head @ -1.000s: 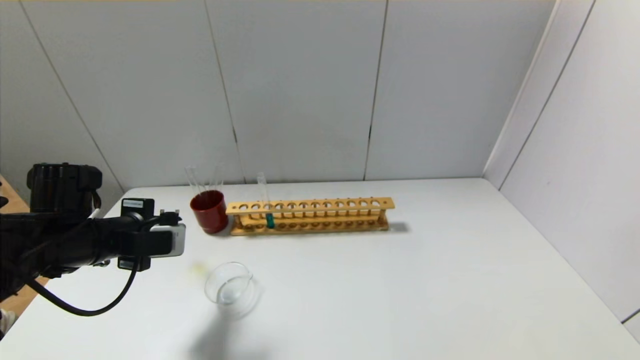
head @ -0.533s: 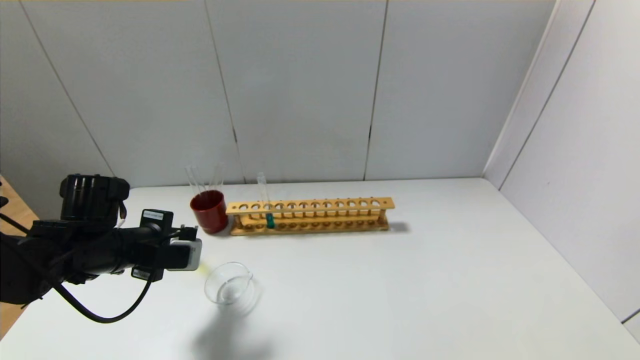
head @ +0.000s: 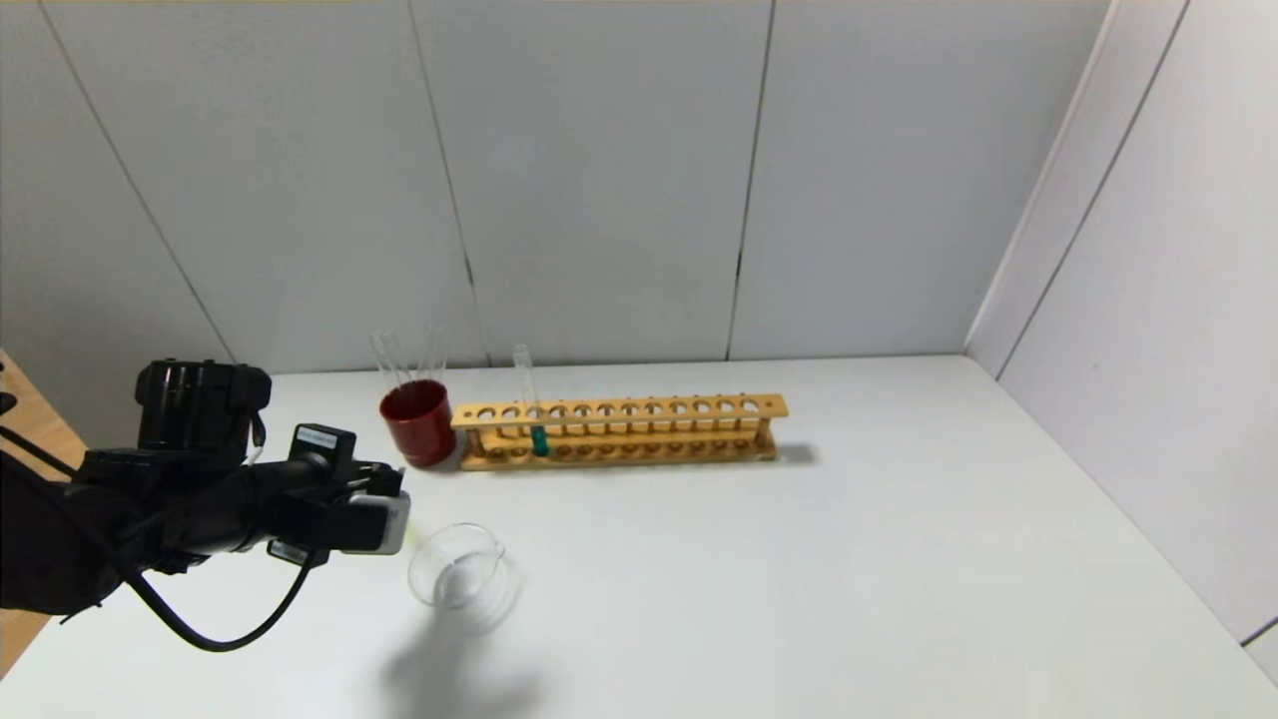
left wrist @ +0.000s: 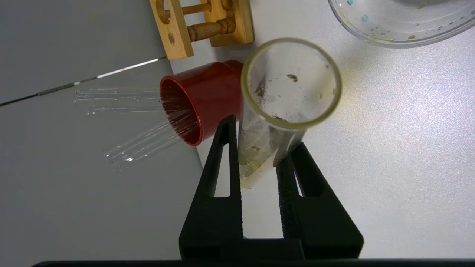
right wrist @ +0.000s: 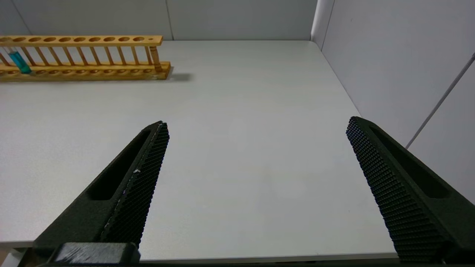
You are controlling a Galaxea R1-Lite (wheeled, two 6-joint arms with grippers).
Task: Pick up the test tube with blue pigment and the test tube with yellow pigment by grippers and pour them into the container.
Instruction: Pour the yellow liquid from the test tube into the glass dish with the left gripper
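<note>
Left gripper (left wrist: 259, 163) low over the white table (head: 799, 559), black fingers (left wrist: 222, 178) clamped on the slim clear glass test tube with yellow pigment (left wrist: 282, 111), tube tipped over with its open mouth pointing toward the low, wide clear glass container (head: 457, 567) just beside it. Main risk — yellow liquid running out short of the pour-lipped rim and landing on the table, since the mouth looks not yet over the dish. Second risk: smooth glass slipping or turning in the pinch during a steeper tilt. Further back, dark red opaque cup (head: 417, 422) holding plain clear tubes (head: 389, 358), near the arm's path and easy to knock on a swing back. Next along, long wooden rack (head: 619, 431) with the test tube with blue pigment (head: 529, 404) standing upright in one of its left-end holes — untouched, well clear of the pour. Far right, right gripper (right wrist: 256, 155) parked above bare table, jaws spread wide, holding nothing.
</note>
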